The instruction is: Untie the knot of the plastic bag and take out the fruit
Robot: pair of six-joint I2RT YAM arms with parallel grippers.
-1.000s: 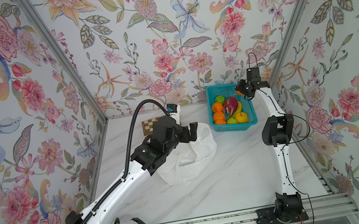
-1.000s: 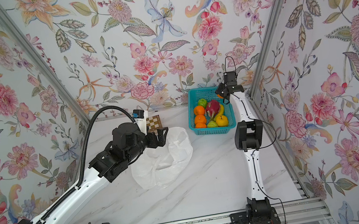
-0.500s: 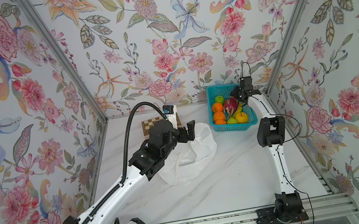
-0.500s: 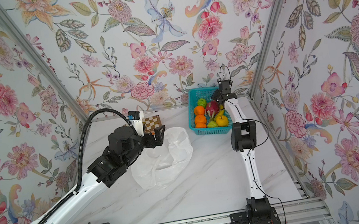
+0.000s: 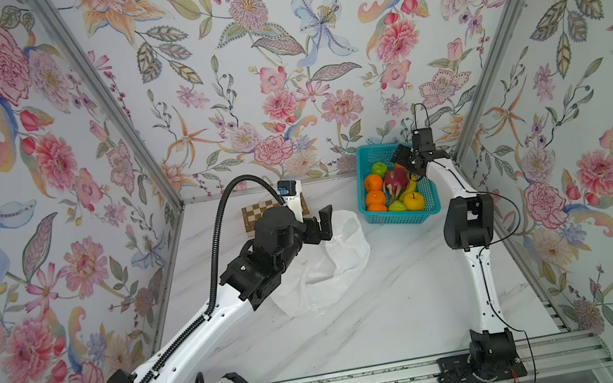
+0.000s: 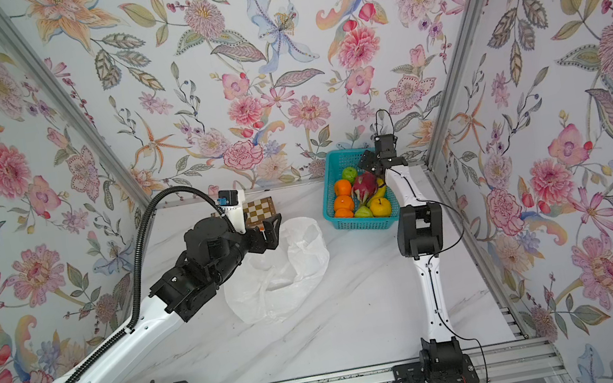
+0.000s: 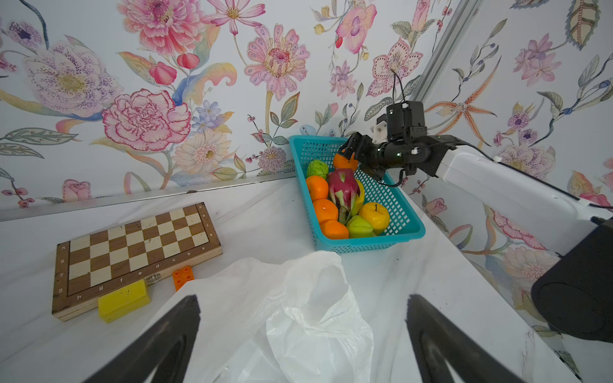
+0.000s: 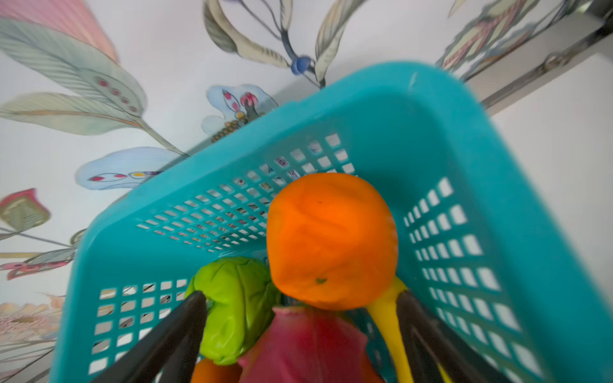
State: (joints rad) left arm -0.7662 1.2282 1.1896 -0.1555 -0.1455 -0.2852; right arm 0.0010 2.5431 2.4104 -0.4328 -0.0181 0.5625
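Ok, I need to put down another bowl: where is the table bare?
Bare marble lies in front, between the bag, the front rail and the right arm. A narrower strip runs between bag and basket. Crowded: the back left, where chessboard, blocks and bag sit close together; the basket is nearly full of fruit.

You can read only the chessboard point(image 7: 139, 252) border: letters h, g, f, e, d, c, b, a along one edge, and digits 8, 7, 6 along another.
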